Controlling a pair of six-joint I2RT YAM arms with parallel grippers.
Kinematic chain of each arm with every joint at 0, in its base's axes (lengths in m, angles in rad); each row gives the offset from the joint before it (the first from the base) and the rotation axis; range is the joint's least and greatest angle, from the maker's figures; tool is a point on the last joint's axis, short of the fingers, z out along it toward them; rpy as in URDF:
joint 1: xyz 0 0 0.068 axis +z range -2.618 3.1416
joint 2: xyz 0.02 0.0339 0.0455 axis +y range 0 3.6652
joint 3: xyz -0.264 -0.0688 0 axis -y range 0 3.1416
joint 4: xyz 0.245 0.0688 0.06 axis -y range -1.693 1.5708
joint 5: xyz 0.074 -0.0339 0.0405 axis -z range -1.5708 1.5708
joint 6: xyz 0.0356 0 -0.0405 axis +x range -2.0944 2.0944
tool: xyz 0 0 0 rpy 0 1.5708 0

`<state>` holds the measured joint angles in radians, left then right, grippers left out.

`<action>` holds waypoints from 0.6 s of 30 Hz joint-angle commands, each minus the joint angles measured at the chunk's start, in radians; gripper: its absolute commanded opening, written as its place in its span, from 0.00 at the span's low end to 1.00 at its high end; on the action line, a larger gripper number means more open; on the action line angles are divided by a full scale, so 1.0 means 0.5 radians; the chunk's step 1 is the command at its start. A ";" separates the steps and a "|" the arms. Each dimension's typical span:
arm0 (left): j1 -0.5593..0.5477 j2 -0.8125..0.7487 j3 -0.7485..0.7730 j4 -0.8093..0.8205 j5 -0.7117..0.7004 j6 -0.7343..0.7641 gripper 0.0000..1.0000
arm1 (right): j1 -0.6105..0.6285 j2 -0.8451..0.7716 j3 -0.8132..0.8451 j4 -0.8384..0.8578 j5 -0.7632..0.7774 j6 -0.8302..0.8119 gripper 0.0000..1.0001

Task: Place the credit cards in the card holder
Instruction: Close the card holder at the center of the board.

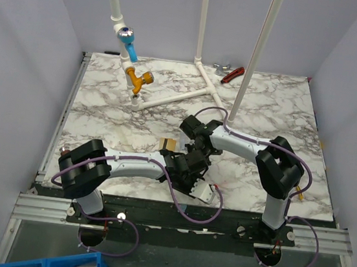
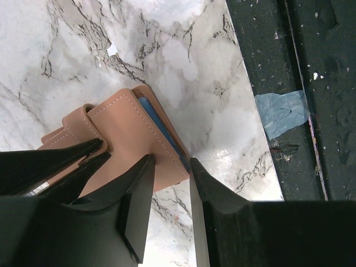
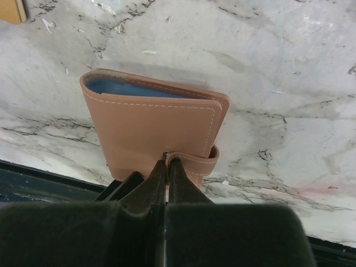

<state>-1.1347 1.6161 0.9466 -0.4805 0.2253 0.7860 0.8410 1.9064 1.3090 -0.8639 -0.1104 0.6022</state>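
I count one tan-brown leather folding card holder [image 3: 150, 128], lying folded on the white marble table [image 1: 266, 105] near its front edge. One light blue plastic card [image 3: 122, 88] shows inside it, and one gold striped card [image 1: 167, 144] lies just beyond. The right gripper [image 3: 167, 161] has its fingers pressed together, tips at the clasp strap. The left gripper [image 2: 171, 161] has its fingers parted over the holder's corner.

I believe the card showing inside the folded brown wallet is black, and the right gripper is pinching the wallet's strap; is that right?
Not quite. The card showing inside the folded brown wallet is light blue, not black, as the right wrist view shows. The rest holds: the right gripper is pinching the wallet's strap.
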 commanded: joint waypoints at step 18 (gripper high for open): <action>-0.013 -0.089 0.055 -0.149 0.027 0.078 0.33 | 0.004 0.589 -0.019 0.299 -0.071 -0.073 0.01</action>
<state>-1.1347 1.6039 0.9554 -0.5205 0.2249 0.8043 0.8268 1.9972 1.3777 -0.9344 -0.1642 0.5755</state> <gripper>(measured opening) 0.327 0.013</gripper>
